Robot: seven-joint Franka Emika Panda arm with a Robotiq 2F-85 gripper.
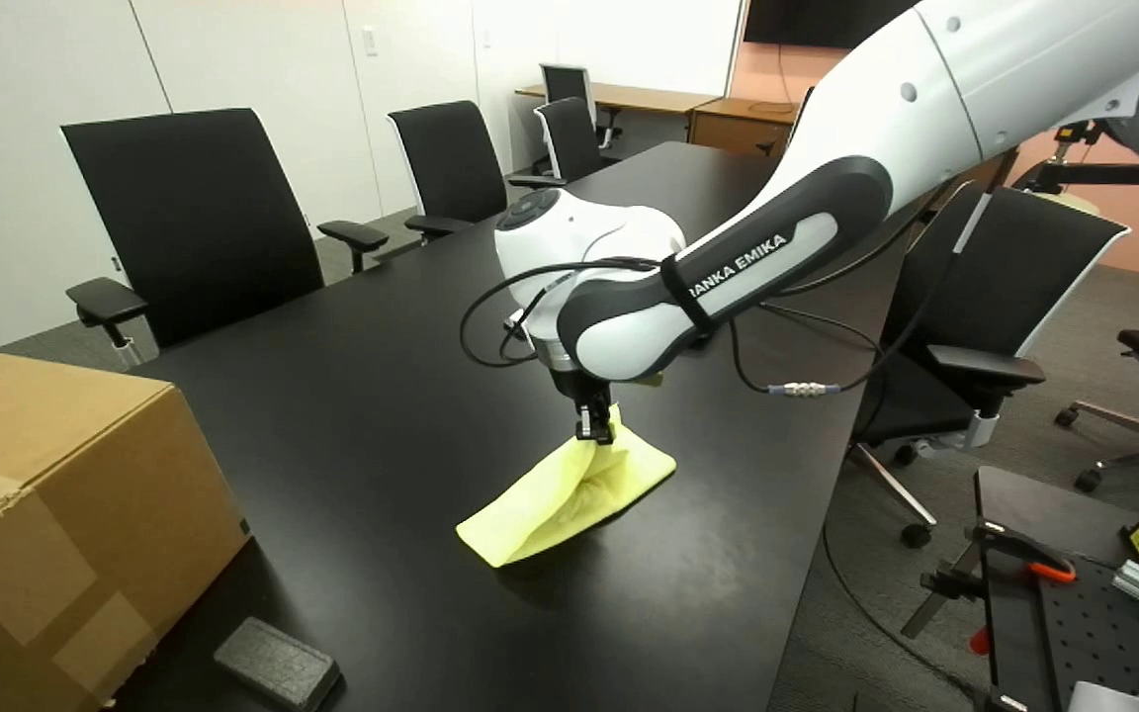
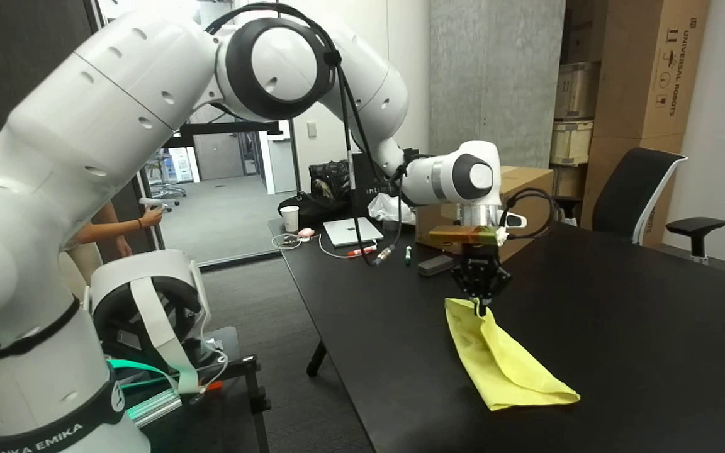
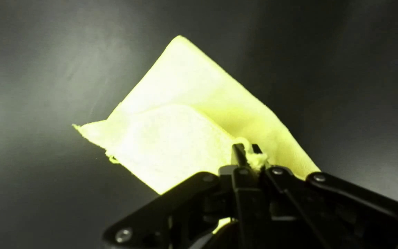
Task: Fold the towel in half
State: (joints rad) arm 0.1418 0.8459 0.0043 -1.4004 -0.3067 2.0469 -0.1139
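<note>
The yellow towel (image 1: 535, 504) lies on the black table, partly folded over itself. It also shows in an exterior view (image 2: 513, 368) and in the wrist view (image 3: 171, 138). My gripper (image 1: 595, 433) points down at one end of the towel. In the wrist view the gripper's fingers (image 3: 249, 152) are closed with a bunched edge of towel between them. In an exterior view the gripper (image 2: 481, 308) holds this edge slightly raised, with a hollow under the upper layer. The rest of the towel rests on the table. The part under the gripper's body is hidden in the wrist view.
A large cardboard box (image 1: 75, 534) and a dark grey block (image 1: 278, 663) stand on the black table (image 1: 362, 435). A laptop (image 2: 345, 233), markers and a white cup (image 2: 290, 218) are near the table's far end. Black chairs (image 1: 194, 218) line the table.
</note>
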